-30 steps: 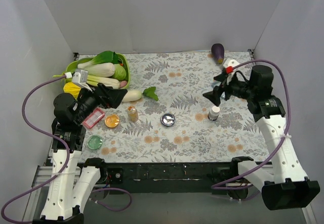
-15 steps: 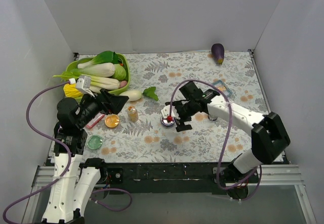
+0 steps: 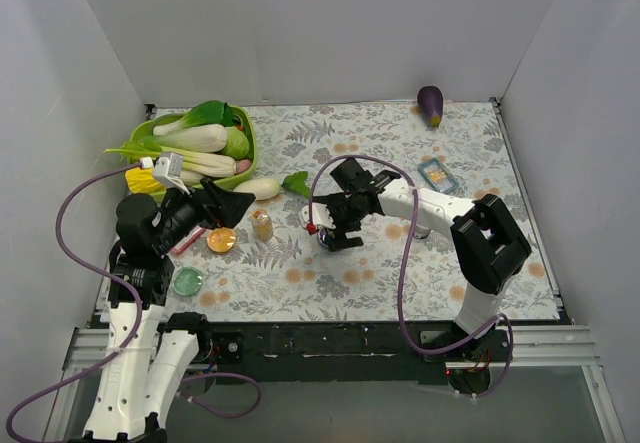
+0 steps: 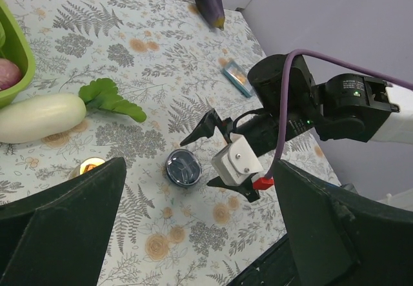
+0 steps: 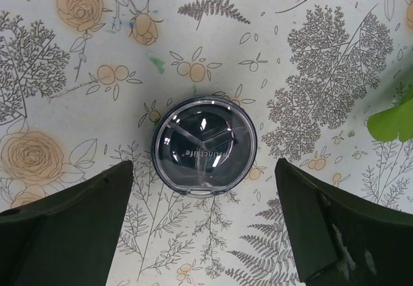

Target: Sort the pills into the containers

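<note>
The round silver tin [image 5: 204, 145] lies closed on the flowered cloth, and my right gripper [image 5: 203, 234] hangs open just above it, one finger on each side. From overhead the right gripper [image 3: 329, 236] covers most of the tin. My left gripper [image 3: 228, 206] is open and empty, raised above the translucent orange dish [image 3: 221, 240] and the pink tray [image 3: 186, 240]. The green dish [image 3: 186, 281] sits near the front left. The blue tray [image 3: 437, 175] lies at the right. A small amber bottle [image 3: 262, 225] stands beside the orange dish. No loose pills show.
A big green basket [image 3: 247, 135] of vegetables stands at the back left, with a white radish [image 3: 262, 188] in front of it. An eggplant [image 3: 430, 105] lies at the back right. A small white bottle [image 3: 421, 229] stands behind the right arm.
My right arm has swung from the right side to the middle and now hangs over the tin. The left gripper has shifted slightly. Both grippers stayed open.
</note>
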Robot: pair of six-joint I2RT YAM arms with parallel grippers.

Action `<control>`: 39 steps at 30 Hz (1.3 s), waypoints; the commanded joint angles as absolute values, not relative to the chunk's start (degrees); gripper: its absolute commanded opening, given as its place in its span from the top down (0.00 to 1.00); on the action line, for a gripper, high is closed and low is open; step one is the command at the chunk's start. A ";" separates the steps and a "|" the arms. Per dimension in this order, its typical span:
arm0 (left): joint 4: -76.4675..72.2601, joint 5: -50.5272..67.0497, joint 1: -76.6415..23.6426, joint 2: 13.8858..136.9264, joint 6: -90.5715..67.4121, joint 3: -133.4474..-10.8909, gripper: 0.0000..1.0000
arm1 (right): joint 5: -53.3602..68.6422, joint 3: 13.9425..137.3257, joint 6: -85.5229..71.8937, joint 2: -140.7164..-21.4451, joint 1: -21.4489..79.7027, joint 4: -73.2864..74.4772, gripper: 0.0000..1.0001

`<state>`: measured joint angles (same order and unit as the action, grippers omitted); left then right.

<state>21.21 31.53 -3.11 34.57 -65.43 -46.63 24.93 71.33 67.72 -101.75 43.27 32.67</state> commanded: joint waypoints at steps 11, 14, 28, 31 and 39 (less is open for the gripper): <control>22.41 32.61 -3.25 33.40 -65.74 -46.32 0.02 | 19.07 73.57 59.06 -108.54 44.21 27.77 0.02; 22.41 32.96 -3.25 33.49 -66.00 -46.49 0.02 | 18.81 73.74 58.01 -109.59 44.21 27.33 0.02; 12.50 48.14 -3.25 34.01 -82.49 -42.81 0.02 | 38.36 75.50 52.65 -100.93 40.70 33.22 0.69; 4.33 50.88 -3.34 33.31 -92.32 -40.26 0.02 | 48.72 75.50 49.14 -92.94 35.87 33.66 0.69; -21.51 49.58 -7.02 34.36 -110.55 -34.19 0.02 | 59.32 63.33 29.60 -70.25 30.06 14.15 0.67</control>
<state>-5.50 49.36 -4.67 34.22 -98.91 -35.31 49.98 72.12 44.58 -79.31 29.10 28.60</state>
